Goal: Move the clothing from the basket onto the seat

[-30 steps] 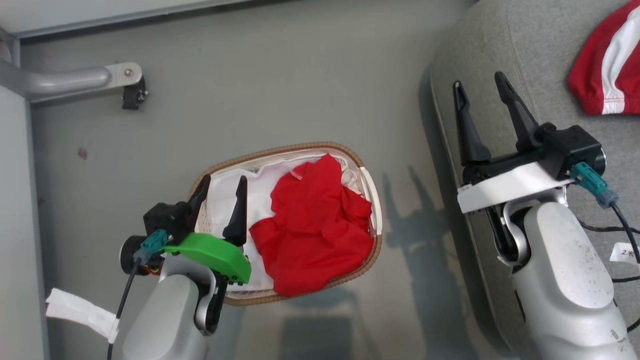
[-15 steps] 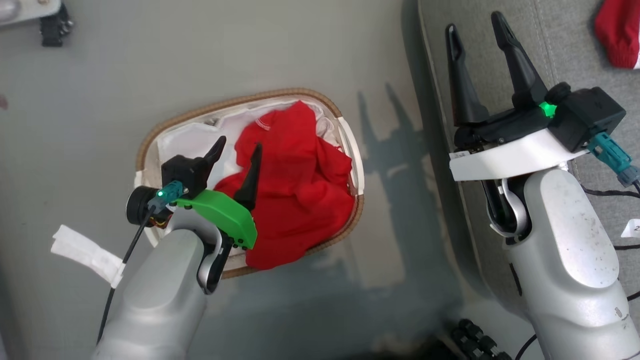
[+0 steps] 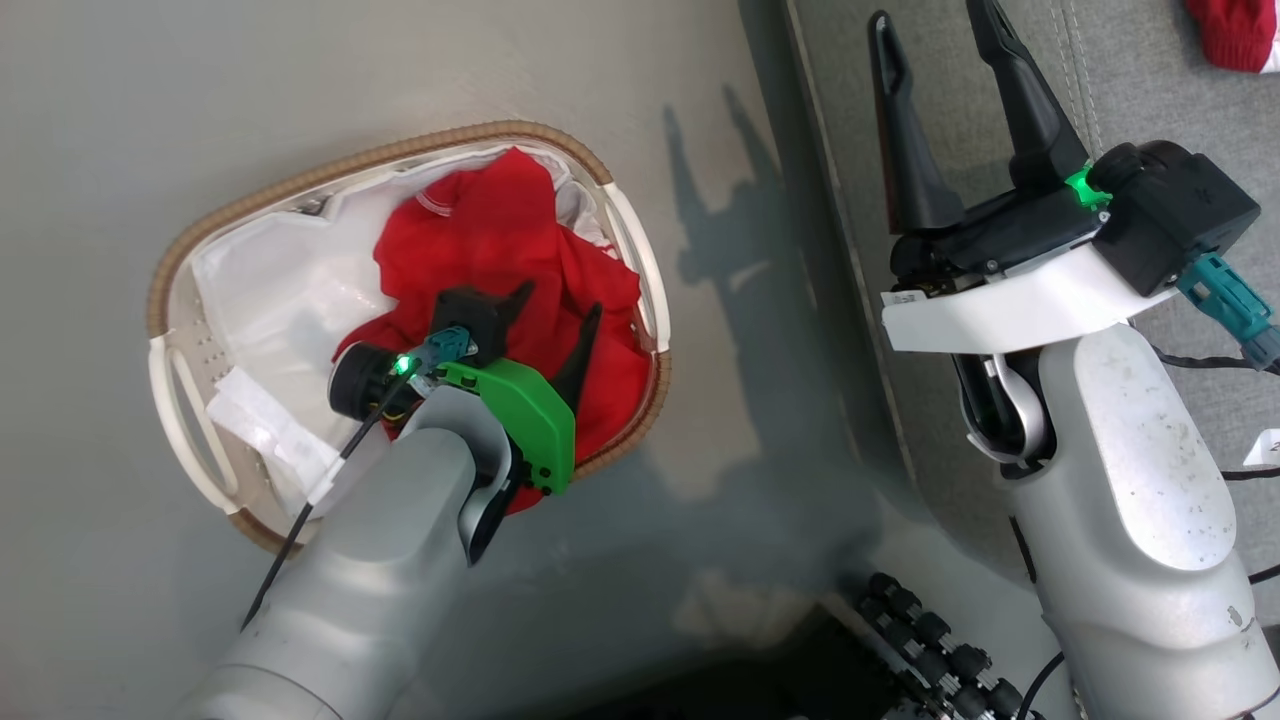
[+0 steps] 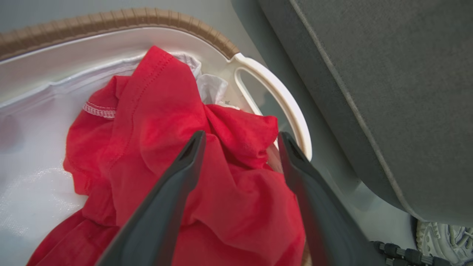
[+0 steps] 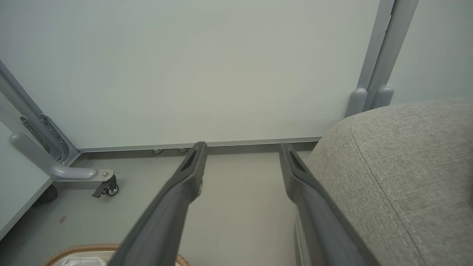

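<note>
The left gripper [image 3: 562,300] hangs over the basket [image 3: 400,155], fingers spread and nothing between them. Just under and ahead of its tips lies the red garment [image 4: 155,111], a crumpled heap against the basket wall by one handle. In the left wrist view the left finger crosses the cloth, but I cannot tell if it touches. Left of this gripper a white liner [image 3: 270,290] covers the basket bottom. To its right, past a strip of floor [image 3: 740,400], runs the edge of the seat [image 3: 1130,90].

The right gripper [image 3: 928,15] hovers over that edge, fingers wide apart and empty. The seat lies below it and to its right. Well off to the right of its tips, a second garment [image 3: 1235,35] rests on the seat, cut by the frame edge. Ahead of the fingers stands a pale wall [image 5: 184,74], with a caster [image 5: 109,189] low to their left.
</note>
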